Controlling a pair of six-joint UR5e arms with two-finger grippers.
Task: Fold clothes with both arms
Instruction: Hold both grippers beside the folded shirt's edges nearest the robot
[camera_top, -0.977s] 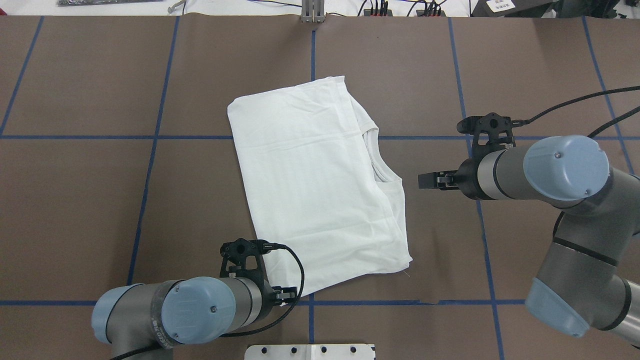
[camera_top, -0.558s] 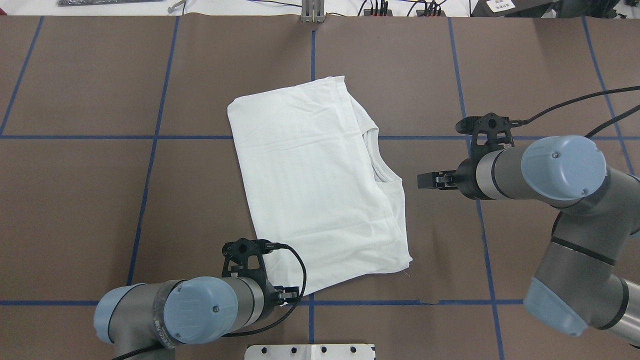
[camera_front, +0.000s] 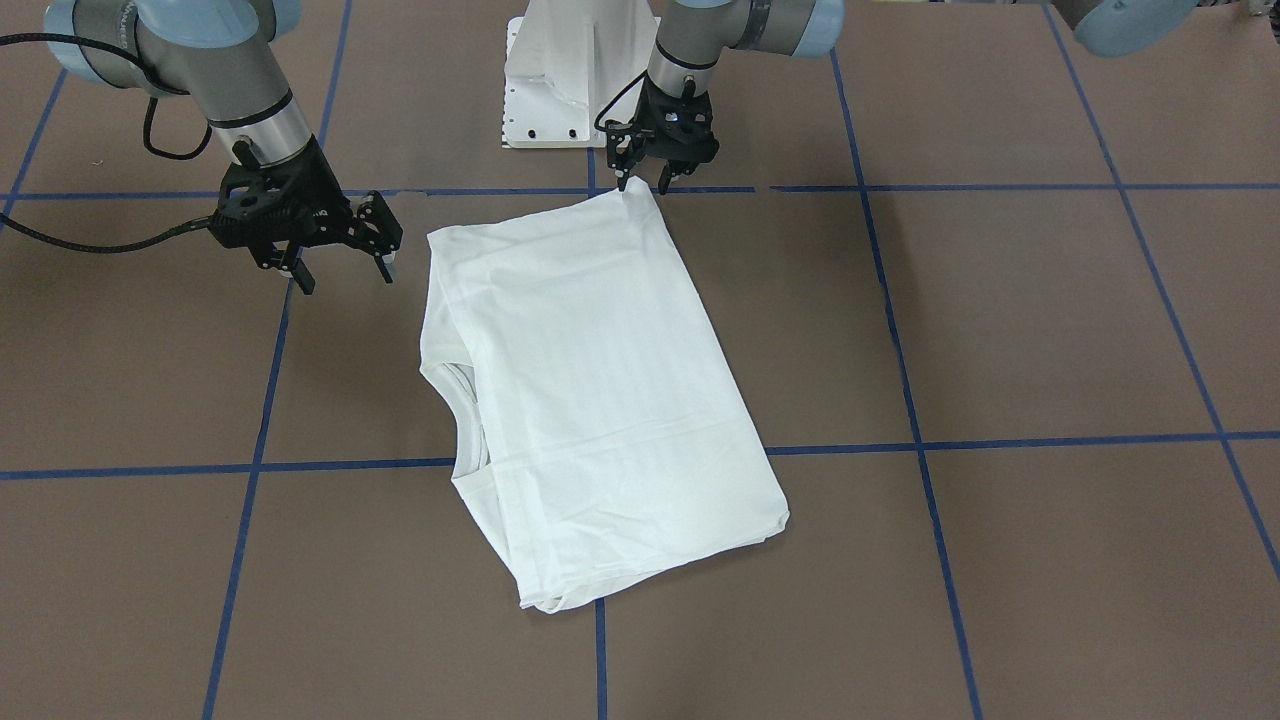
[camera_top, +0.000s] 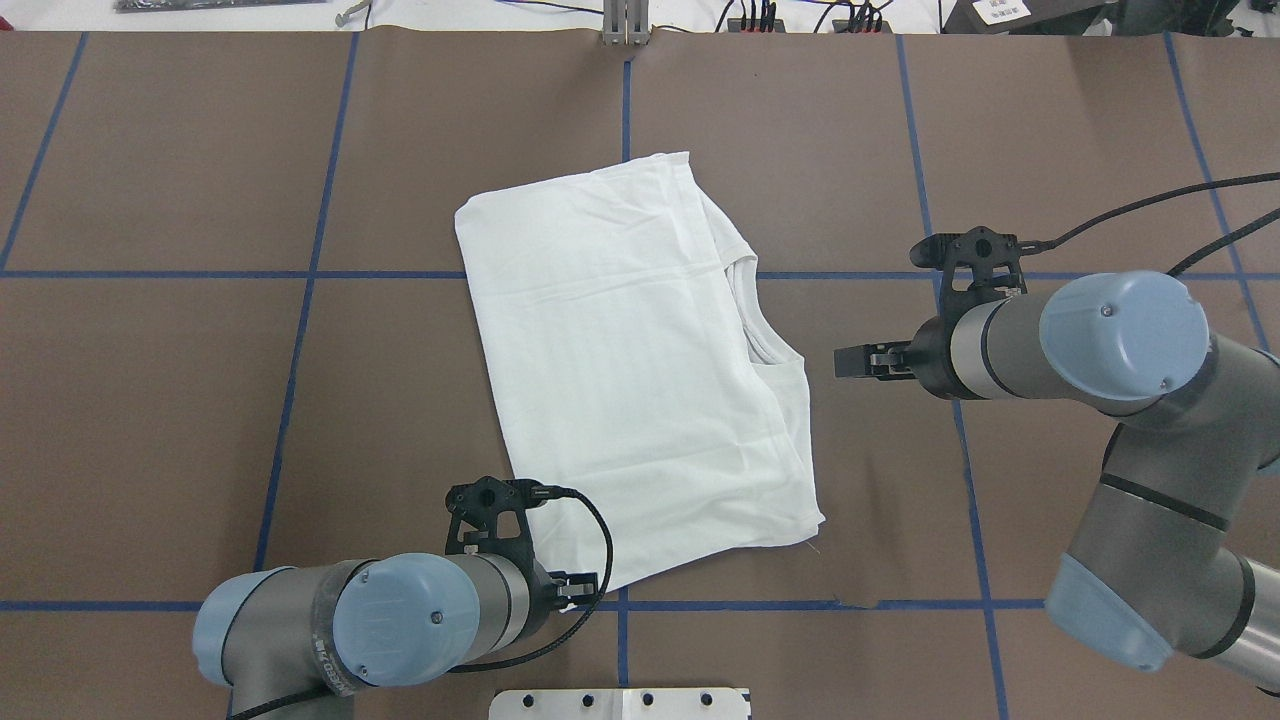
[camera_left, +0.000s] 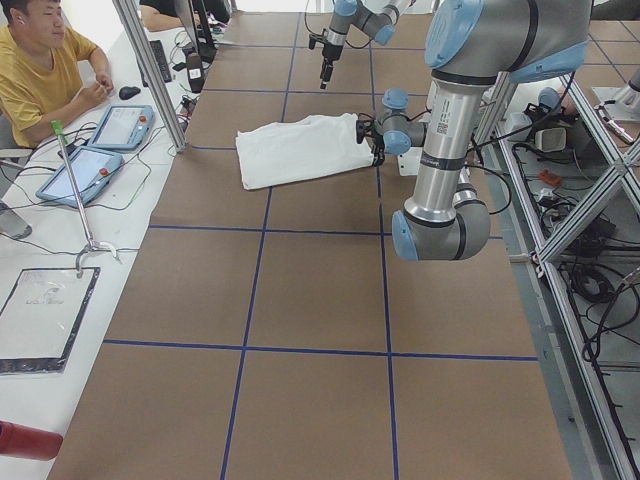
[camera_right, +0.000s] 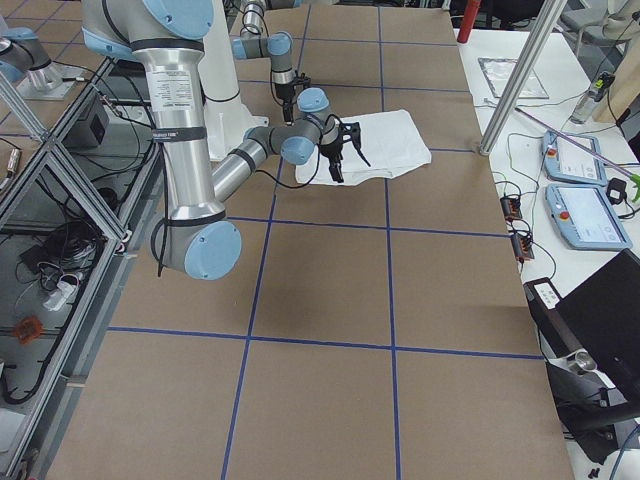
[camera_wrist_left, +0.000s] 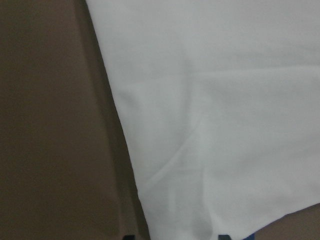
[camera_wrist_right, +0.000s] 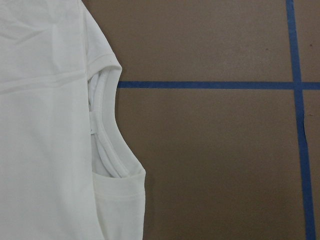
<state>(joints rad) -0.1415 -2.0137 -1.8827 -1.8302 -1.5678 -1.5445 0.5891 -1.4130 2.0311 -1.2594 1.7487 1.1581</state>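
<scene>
Pedestal base (camera_top: 620, 703): white metal, bolted at the near edge of the table (camera_top: 200, 400); taken as reference point. Table surface: brown, marked with a grid of blue tape lines (camera_top: 300, 330). Left gripper (camera_front: 643, 185): just ahead of the base, pointing down at the table. Jaws apart, astride the nearest corner of the T-shirt (camera_top: 630, 370); fingertips (camera_front: 664, 180) on either side of the cloth edge, confirmed in the left wrist view. Cannot tell whether in contact with the cloth. T-shirt: white, folded to a rough rectangle, flat on the table; begins just ahead of the base and runs away from it, leaning toward the base's left with distance. Light creases across the top layer. Neck opening (camera_top: 760, 330): ribbed, on the long edge toward the base's right, folded layers showing inside it. Right gripper (camera_front: 343, 272): farther out than the left one and well to the base's right, near the neck side of the T-shirt but apart from it, raised off the surface. Jaws spread wide, nothing between them. Far table edge, straight across from the base: grey bracket (camera_top: 626, 25), with black plugs and cables (camera_top: 760, 15) beside it. Beyond that edge, in the left side view: seated person (camera_left: 40, 70) in a yellow top at a white bench, two handheld screens (camera_left: 100, 150) lying there.
</scene>
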